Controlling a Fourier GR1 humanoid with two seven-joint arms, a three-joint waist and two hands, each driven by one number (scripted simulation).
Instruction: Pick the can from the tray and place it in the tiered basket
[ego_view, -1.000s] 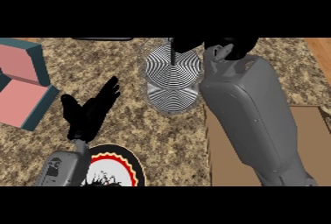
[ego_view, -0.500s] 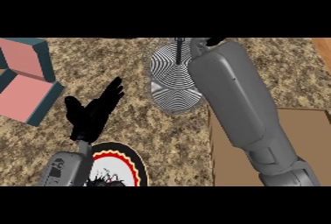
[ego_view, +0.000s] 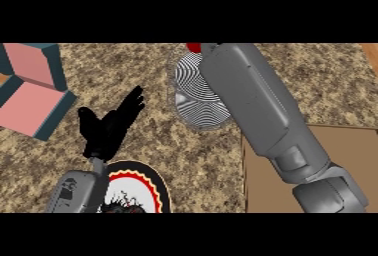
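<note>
The tiered basket, patterned with black and white swirls, stands at the counter's far middle. My right forearm (ego_view: 251, 105) stretches over its right side and runs off the view's top, so the right hand is hidden. A small red piece (ego_view: 193, 47), possibly the can, peeks out at the top edge beside the forearm. An open box (ego_view: 33, 95), with a pink inside and teal walls, stands at the far left. My left hand (ego_view: 107, 127) rests open, fingers up, between the box and the basket.
A round plate (ego_view: 144, 187) with a red and yellow rim lies at the near edge beside my left forearm. A brown board (ego_view: 262, 190) covers the near right part of the speckled counter, partly under my right arm.
My right arm has reached farther away over the tiered basket and its black hand has gone past the view's top edge. A red piece now shows there. The left hand has stayed put.
</note>
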